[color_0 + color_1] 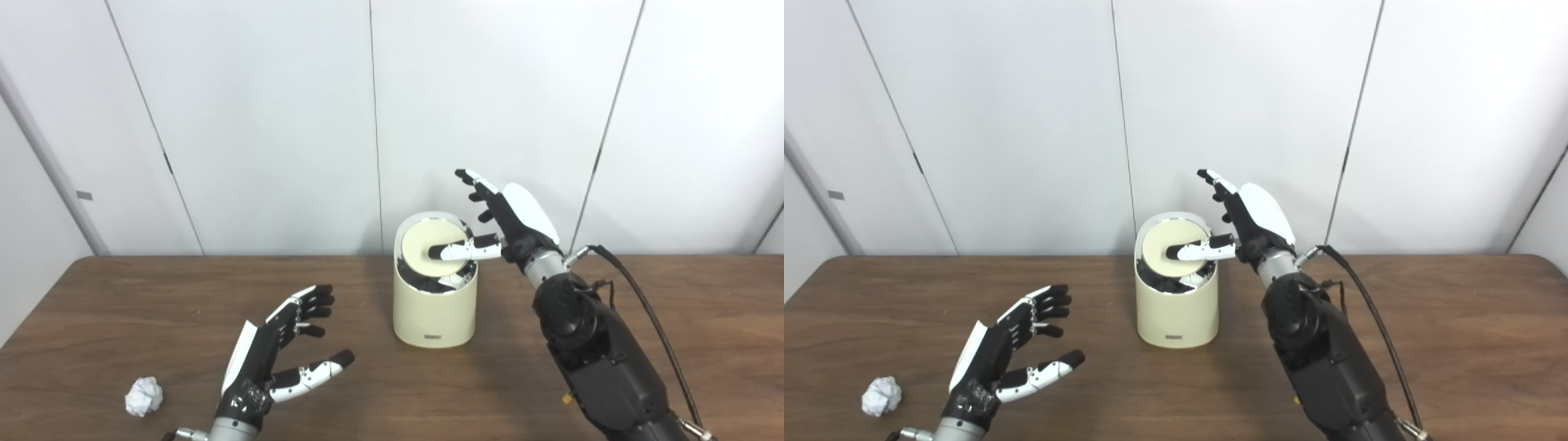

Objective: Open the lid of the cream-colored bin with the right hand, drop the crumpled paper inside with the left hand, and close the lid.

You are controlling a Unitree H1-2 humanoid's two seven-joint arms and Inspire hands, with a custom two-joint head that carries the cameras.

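Note:
The cream-colored bin (435, 312) stands upright at the middle of the brown table (122, 306). Its round lid (422, 242) is tilted, and a shiny metal rim shows along its near edge. My right hand (508, 214) hovers at the bin's right rim with its fingers spread upward. Its thumb lies across the lid and presses on it. The crumpled paper (144, 396), a small white ball, rests on the table at the near left. Just right of the paper, my left hand (275, 355) floats open above the table, holding nothing.
White wall panels (275, 122) rise directly behind the table's far edge. A black cable (649, 312) loops off the right forearm. Bare tabletop lies left and right of the bin.

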